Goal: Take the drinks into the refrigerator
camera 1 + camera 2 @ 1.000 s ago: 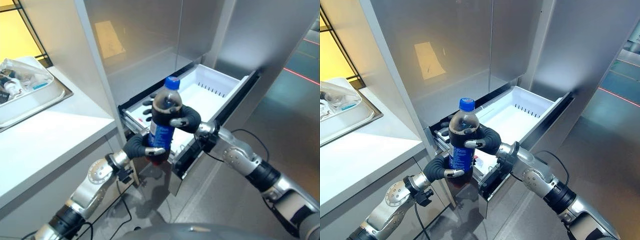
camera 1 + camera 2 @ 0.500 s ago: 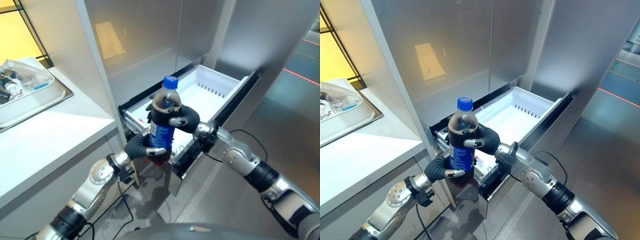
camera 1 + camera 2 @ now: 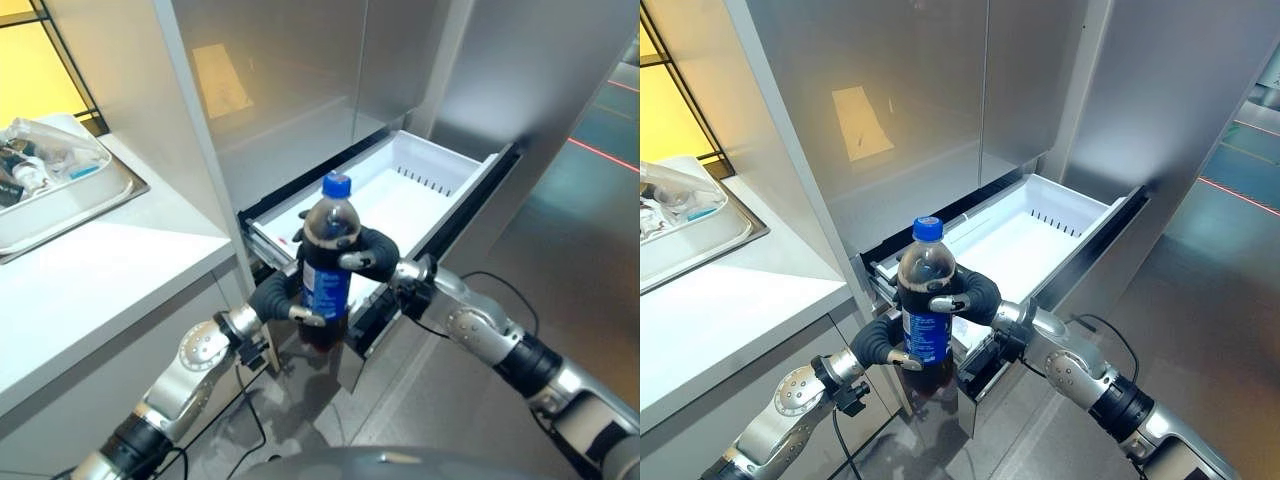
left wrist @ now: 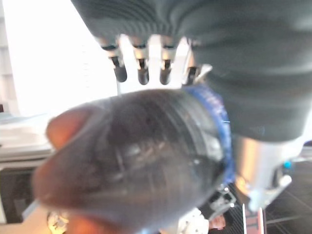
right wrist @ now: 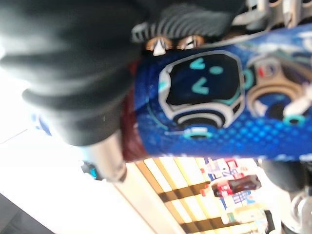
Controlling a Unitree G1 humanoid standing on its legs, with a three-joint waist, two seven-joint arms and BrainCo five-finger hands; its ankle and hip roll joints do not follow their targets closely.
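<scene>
- At the far left edge of the left eye view, a white plastic bin sits on the white counter (image 3: 110, 270); the frame cuts it off, and the clutter inside is too jumbled to name.
- Lower left of centre, the left hand (image 3: 275, 297) curls round the lower part of the cola bottle (image 3: 324, 270), its fingertips pressed on the blue label; most of the palm is hidden behind the bottle.
- In the left wrist view the bottle's dark base looms so close that it blurs, with that hand's fingers (image 4: 142, 73) showing just past it.
- At centre the bottle stands upright, blue cap on top, held in the air above the front edge of the open refrigerator drawer (image 3: 420, 185); its bottom covers part of the drawer front.
- Just right of the bottle, the right hand (image 3: 368, 252) wraps the upper body below the shoulder, thumb over the front, fingers round the back.
- The right wrist view shows the blue label against the dark hand cover; the fingers themselves are hard to make out there.
- The white drawer interior runs to the upper right; the middle of its near edge is hidden behind the bottle.
</scene>
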